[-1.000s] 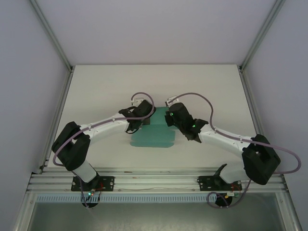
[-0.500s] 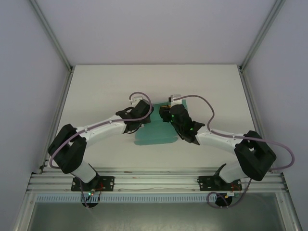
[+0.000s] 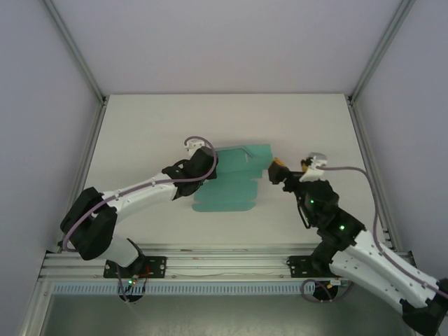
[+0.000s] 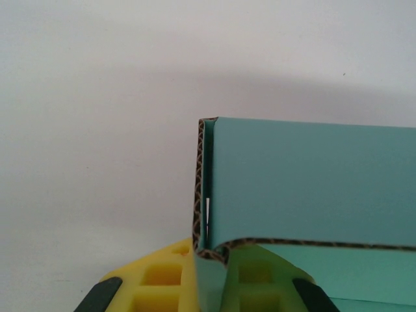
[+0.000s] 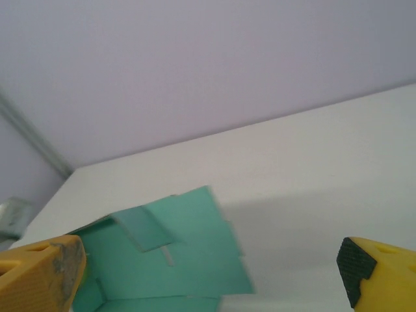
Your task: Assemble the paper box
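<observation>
The paper box (image 3: 234, 183) is a teal-green die-cut sheet lying mostly flat mid-table, with flaps spread toward the back right. My left gripper (image 3: 204, 166) is at its left edge, shut on a raised wall of the card. In the left wrist view the folded corrugated edge of the paper box (image 4: 305, 182) stands upright between the yellow fingers (image 4: 153, 286) of the left gripper (image 4: 209, 286). My right gripper (image 3: 290, 168) hovers open just right of the sheet and touches nothing. Seen from the right wrist, the right gripper (image 5: 211, 279) has its jaws wide apart, with the paper box (image 5: 182, 260) beyond them, one small flap half raised.
The white table (image 3: 154, 126) is enclosed by pale walls and aluminium posts (image 3: 73, 49). A metal rail (image 3: 224, 262) with both arm bases runs along the near edge. Bare tabletop lies behind and on both sides of the sheet.
My right gripper has opened, let go of the card and drawn back to the right. The sheet's far flaps have spread out toward the back right. The left gripper has kept its grip.
</observation>
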### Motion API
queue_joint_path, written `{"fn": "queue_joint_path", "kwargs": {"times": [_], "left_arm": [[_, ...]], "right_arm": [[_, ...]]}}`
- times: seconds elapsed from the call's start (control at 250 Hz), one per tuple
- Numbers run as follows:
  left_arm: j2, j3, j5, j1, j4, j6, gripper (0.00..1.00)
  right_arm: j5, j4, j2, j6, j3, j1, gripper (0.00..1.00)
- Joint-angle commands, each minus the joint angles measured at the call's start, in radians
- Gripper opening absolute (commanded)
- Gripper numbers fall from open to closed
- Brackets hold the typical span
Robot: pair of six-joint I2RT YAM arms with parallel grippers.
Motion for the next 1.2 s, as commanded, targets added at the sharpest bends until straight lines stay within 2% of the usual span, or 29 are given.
{"fn": "queue_joint_path", "kwargs": {"times": [0.0,0.088,0.196,0.408,0.624,0.911,1.079,1.195], "left_arm": [[-0.050,-0.021,-0.029,-0.002,0.083,0.034,0.00],[-0.069,-0.047,-0.023,-0.002,0.126,0.048,0.00],[-0.094,-0.076,-0.024,-0.002,0.174,0.065,0.00],[-0.136,-0.122,-0.025,-0.002,0.241,0.093,0.00],[-0.156,-0.137,-0.007,-0.002,0.271,0.109,0.00],[-0.147,-0.156,0.033,-0.002,0.310,0.137,0.00],[-0.135,-0.153,0.051,-0.004,0.312,0.146,0.00],[-0.131,-0.153,0.063,-0.004,0.315,0.155,0.00]], "right_arm": [[0.061,-0.243,-0.037,0.075,-0.028,-0.027,1.00],[-0.004,-0.237,-0.019,0.094,-0.041,-0.055,1.00],[-0.075,-0.187,0.074,0.110,-0.048,-0.092,1.00],[-0.194,-0.053,0.251,0.042,-0.026,-0.106,1.00],[-0.202,0.015,0.334,0.017,-0.016,-0.110,1.00],[-0.214,0.118,0.348,-0.040,-0.028,-0.112,1.00],[-0.312,0.193,0.387,-0.098,-0.025,-0.114,1.00],[-0.318,0.196,0.444,-0.135,0.007,-0.113,1.00]]}}
